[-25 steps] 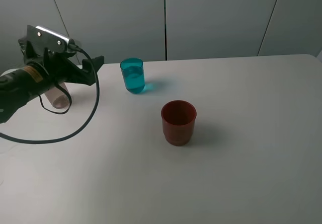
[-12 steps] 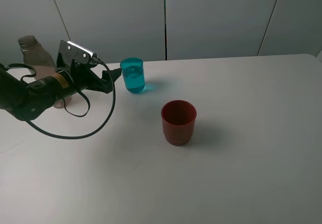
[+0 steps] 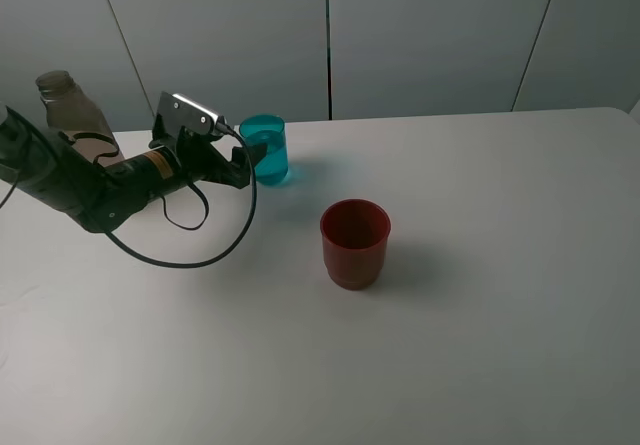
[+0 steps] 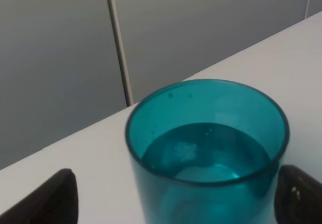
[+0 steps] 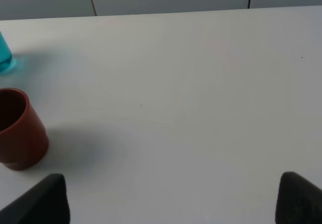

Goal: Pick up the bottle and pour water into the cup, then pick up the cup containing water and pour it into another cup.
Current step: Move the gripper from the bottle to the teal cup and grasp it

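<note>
Since a second ago the left arm has swung from the table's left edge in toward the middle. That uncovers the bottle (image 3: pixel 70 105), and the left gripper (image 3: pixel 248 163) is now right up against the teal cup (image 3: pixel 264 150).

From the high camera, the teal cup stands upright near the table's (image 3: pixel 500 265) far edge, at about 2 o'clock from the left arm's wrist, and the jaws stand spread on either side of it. I can't tell from here whether they touch it. The smoky, capless bottle stands upright at about 10 o'clock from the cup, well apart and behind the arm. The dark red cup (image 3: pixel 354 242), wider and opaque, sits at about 4 o'clock from the teal one, near but clear of it. The left arm is plainly the nearer one; no right arm shows in this view.

From the left wrist, the teal cup (image 4: pixel 206 148) fills the space between the two dark fingertips (image 4: pixel 50 201), which are held wide with a gap showing only on the left, so nothing is gripped yet. The cup is translucent, straight-sided and vertical, with water partway up. To my eye the next move is a level squeeze on its sides.

From the right wrist, the right gripper (image 5: pixel 171 206) hangs with its fingertips far apart, holding nothing. The red cup (image 5: pixel 17 131) is off to one side and only a sliver of the teal one (image 5: pixel 4 58) shows beyond it.
</note>
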